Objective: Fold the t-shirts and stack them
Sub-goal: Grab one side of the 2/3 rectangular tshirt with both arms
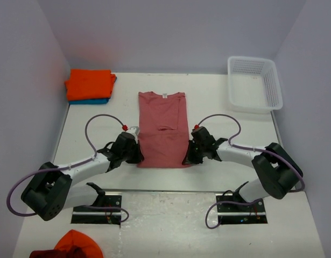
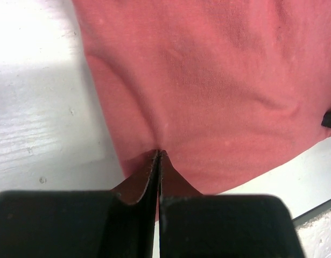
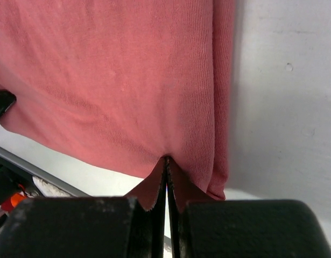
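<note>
A dusty salmon-red t-shirt [image 1: 161,129] lies flat mid-table, folded into a long strip with its collar and small white tag at the far end. My left gripper [image 1: 139,155] is shut on the near left corner of its hem. In the left wrist view the cloth [image 2: 208,80] puckers at the pinched tips [image 2: 159,153]. My right gripper [image 1: 186,157] is shut on the near right corner, and the fabric [image 3: 111,70] gathers at its tips [image 3: 166,159]. A folded bright orange t-shirt [image 1: 90,84] lies on a teal-blue one [image 1: 96,101] at the far left.
A white lattice basket [image 1: 273,86] stands at the far right. A heap of orange and dark red cloth [image 1: 74,248] lies at the near left edge, in front of the arm bases. Grey walls close in the table on three sides.
</note>
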Available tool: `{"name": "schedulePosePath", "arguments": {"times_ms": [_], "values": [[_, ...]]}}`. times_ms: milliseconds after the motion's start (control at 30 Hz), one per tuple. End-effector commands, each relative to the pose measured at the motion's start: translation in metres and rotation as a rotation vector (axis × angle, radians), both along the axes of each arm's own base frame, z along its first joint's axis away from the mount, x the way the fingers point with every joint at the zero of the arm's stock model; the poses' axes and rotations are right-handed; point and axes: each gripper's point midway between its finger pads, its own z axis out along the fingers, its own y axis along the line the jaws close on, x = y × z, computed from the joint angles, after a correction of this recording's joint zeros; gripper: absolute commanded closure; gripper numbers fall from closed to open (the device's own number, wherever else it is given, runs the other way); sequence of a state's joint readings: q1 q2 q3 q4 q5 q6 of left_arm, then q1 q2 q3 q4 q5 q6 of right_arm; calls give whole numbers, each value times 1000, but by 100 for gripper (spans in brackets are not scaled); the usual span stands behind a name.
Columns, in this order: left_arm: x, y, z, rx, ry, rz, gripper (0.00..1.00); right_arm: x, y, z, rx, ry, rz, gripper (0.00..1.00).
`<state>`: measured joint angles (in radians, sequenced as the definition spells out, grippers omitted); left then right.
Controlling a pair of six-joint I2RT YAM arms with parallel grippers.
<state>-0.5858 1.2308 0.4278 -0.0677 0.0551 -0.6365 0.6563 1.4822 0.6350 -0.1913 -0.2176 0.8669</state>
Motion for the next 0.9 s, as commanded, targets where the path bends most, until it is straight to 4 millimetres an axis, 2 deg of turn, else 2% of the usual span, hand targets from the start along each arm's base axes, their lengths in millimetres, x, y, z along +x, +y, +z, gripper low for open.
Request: {"name": "schedulePosePath", "arguments": {"times_ms": [0,200,267,300,367,433,467,533,667,700,867], "values": [[-16,12,-9,42,32,0,100,-23,-29,-23,-125,42,-10,100],[-11,7,19,-6,-44,-7,96,-16,-18,6,-81,-76,77,100],[-8,7,32,-24,-79,-2,94,-13,-18,21,-98,-121,77,93],[-8,7,37,-22,-84,-1,94,-12,-13,39,-70,-174,96,89],[-7,7,48,-32,-109,3,92,-13,-16,54,-67,-205,82,75],[-6,9,55,-24,-117,7,90,-16,-18,70,-23,-247,69,54],[-7,10,59,-25,-123,4,90,-19,-24,71,-36,-238,55,37],[-7,10,62,-25,-128,-1,89,-22,-27,75,-29,-244,44,28],[-7,7,65,-36,-120,3,89,-24,-38,62,-60,-221,-31,27],[-7,7,65,-38,-117,2,89,-26,-41,54,-65,-207,-59,28],[-6,7,64,-28,-119,-4,89,-22,-39,40,-39,-204,-113,31]]}}
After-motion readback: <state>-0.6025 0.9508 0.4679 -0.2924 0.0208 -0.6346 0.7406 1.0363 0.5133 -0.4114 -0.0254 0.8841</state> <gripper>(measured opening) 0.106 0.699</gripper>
